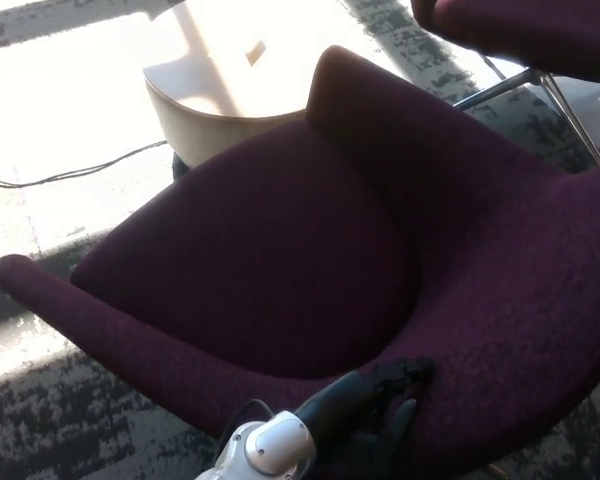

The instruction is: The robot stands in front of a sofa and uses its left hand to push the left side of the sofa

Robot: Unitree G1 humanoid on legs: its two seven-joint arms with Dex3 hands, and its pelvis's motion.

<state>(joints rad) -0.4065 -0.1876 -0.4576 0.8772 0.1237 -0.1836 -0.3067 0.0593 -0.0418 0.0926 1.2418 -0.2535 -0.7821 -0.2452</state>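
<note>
A dark purple upholstered sofa chair (280,250) fills the middle of the head view, turned at an angle to me. My left hand (365,420) is black and lies flat against the chair's near rim at the bottom of the picture, its fingers spread over the fabric and holding nothing. Its white wrist (270,450) shows just below it. My right hand does not show.
A round light wooden side table (215,85) stands behind the chair in bright sunlight. A black cable (80,172) runs across the floor at the left. A second purple chair (520,30) on metal legs stands at the top right. Grey patterned carpet (40,420) lies below.
</note>
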